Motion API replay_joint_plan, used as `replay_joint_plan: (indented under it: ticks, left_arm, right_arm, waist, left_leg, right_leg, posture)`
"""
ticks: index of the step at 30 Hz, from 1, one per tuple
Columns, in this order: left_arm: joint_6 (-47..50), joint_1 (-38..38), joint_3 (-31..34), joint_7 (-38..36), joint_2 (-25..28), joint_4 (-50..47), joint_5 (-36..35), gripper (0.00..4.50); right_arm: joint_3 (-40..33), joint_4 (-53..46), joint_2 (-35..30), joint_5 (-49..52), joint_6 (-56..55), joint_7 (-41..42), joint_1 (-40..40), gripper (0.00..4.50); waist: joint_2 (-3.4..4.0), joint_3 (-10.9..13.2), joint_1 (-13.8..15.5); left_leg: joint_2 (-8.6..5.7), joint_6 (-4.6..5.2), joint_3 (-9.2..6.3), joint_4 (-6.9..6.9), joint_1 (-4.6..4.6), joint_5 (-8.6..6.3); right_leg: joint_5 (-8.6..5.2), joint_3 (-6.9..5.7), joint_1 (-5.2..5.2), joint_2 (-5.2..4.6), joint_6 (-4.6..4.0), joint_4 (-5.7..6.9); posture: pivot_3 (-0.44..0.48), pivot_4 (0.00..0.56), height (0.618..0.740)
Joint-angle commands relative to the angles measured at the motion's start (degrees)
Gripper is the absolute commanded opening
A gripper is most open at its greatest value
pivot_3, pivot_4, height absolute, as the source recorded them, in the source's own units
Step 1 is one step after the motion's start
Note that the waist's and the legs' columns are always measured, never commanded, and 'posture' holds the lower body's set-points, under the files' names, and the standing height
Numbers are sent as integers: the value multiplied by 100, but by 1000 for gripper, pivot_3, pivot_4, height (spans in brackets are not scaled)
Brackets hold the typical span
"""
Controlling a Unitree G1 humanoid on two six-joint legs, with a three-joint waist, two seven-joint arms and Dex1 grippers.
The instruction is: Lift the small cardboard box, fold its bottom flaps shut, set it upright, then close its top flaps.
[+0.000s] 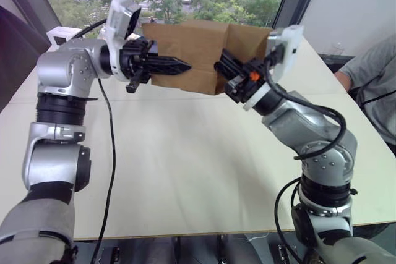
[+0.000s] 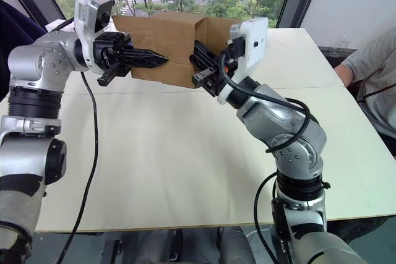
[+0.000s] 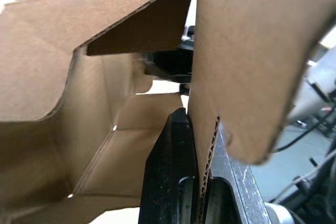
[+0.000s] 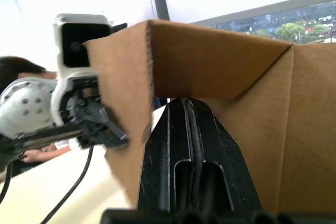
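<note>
Left eye view, for your record: bare table (image 1: 185, 171) nearest you. Above its far half, small cardboard box (image 1: 198, 54) held aloft; left gripper (image 1: 179, 65) pinches one wall edge, right gripper (image 1: 221, 66) closed inside, flaps hanging open. Person's sleeve (image 1: 371, 72) beyond.

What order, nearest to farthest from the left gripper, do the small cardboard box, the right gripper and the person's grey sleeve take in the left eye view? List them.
1. small cardboard box: touching the left gripper, held up over the table.
2. right gripper: just to the robot's right, against the box.
3. person's grey sleeve: far right, at the table's edge.
</note>
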Motion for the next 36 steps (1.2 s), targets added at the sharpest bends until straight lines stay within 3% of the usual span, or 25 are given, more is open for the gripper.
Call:
replay_joint_plan:
  ticks: [1, 10, 16, 20, 24, 36]
  left_arm:
    - [-209, -118, 103, 140, -10, 107, 119, 0]
    - [-294, -133, 131, 170, -51, 293, 129, 0]
    - [-303, -180, 128, 114, -57, 440, 180, 0]
    - [-299, -209, 137, 93, -72, 500, 191, 0]
    - [-265, -217, 147, 86, -88, 498, 184, 0]
    - [252, -68, 207, 44, 24, -91, -82, 0]
  right_arm:
    - [-117, -435, -104, 64, -137, 203, -26, 20]
    - [-389, -726, -735, 261, 41, 469, 245, 20]
    - [-1094, -917, -1771, 1096, 421, 902, 756, 20]
    - [-1079, -1030, -2138, 1221, 465, 1116, 1218, 20]
    - [-745, -952, -2058, 716, 331, 1009, 1436, 20]
    - [-84, -357, -1365, -406, 20, 772, 887, 20]
  waist:
    - [0, 0, 0]
    - [0, 0, 4]
    - [-1, 0, 39]
    - [-2, -1, 20]
    - [-2, 0, 8]
    - [-3, 0, 30]
  left_leg:
    - [0, 0, 0, 0, 0, 0]
    - [0, 0, 0, 0, 0, 0]
    - [-3, 1, 0, 2, 0, -1]
    - [-1, 3, 0, 2, 0, -1]
    - [2, 3, 0, 3, 2, -1]
    - [-1, 2, 0, 8, 1, -1]
  right_leg:
    - [0, 0, 0, 0, 0, 0]
    - [0, 0, 0, 1, 0, 0]
    - [0, 0, 1, -3, 0, -2]
    - [0, 0, 1, 0, 0, -4]
    - [-1, 3, 1, 5, -1, -5]
    - [-1, 4, 1, 3, -1, -4]
  posture:
    - [0, 150, 740]
    - [0, 150, 740]
    - [0, 150, 740]
    - [0, 150, 740]
    - [0, 150, 740]
    - [0, 150, 740]
